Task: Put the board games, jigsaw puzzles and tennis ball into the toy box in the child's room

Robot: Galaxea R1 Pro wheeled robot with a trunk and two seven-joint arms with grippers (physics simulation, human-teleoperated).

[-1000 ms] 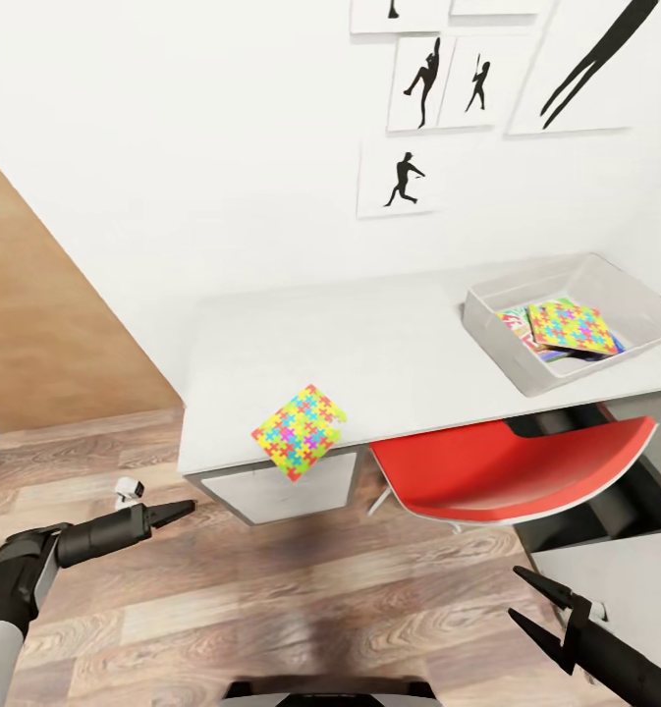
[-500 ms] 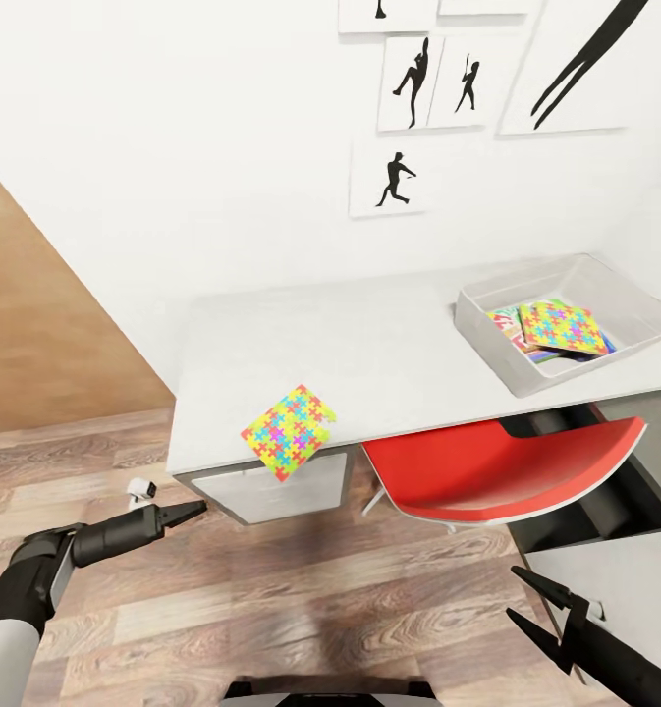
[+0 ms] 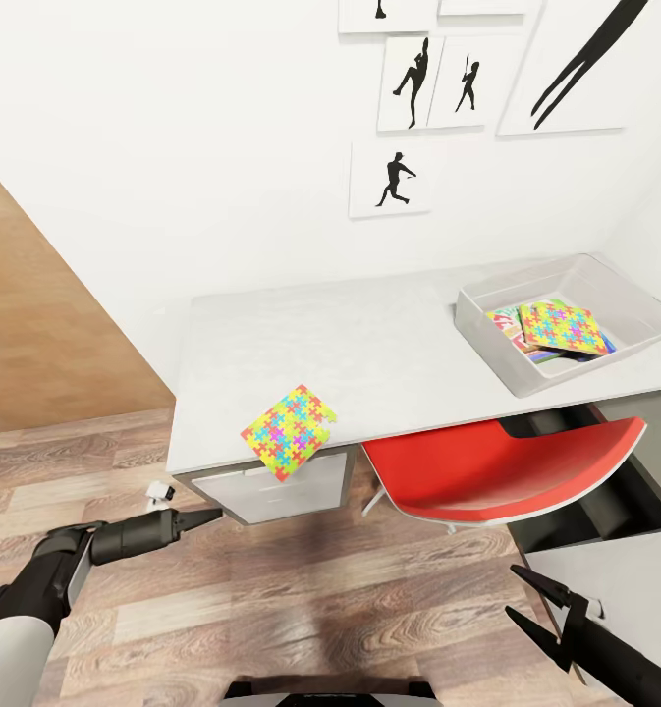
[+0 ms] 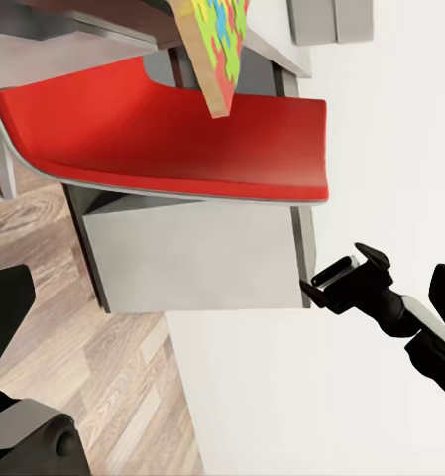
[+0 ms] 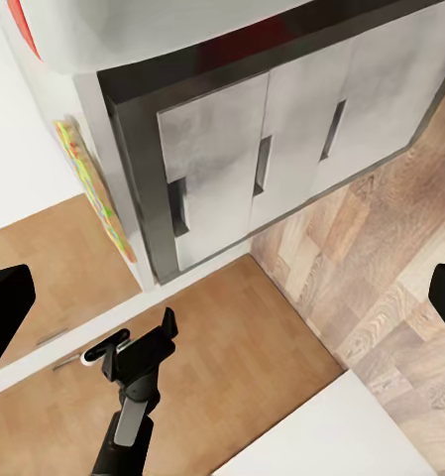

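One jigsaw puzzle [image 3: 289,430] lies on the table [image 3: 369,344] with a corner hanging over the front edge; the left wrist view shows its edge [image 4: 218,50]. At the table's right end the toy box [image 3: 620,295] holds the other jigsaw puzzle [image 3: 563,327] on top of board games [image 3: 512,324]. My left gripper [image 3: 207,515] hovers over the floor, below and left of the overhanging puzzle, open and empty. My right gripper [image 3: 538,607] hangs low at the right, open and empty. The tennis ball and the bed are out of view.
A red chair [image 3: 507,471] is tucked under the table, right of the puzzle. A grey drawer unit [image 3: 271,491] sits under the table's left end, and a dark shelf unit [image 3: 615,491] at the right. A wooden panel [image 3: 35,324] stands to the left.
My left gripper has moved right and lower, closer to the table's front-left corner. The view shifted slightly at first. Puzzle, toy box and right gripper have stayed put.
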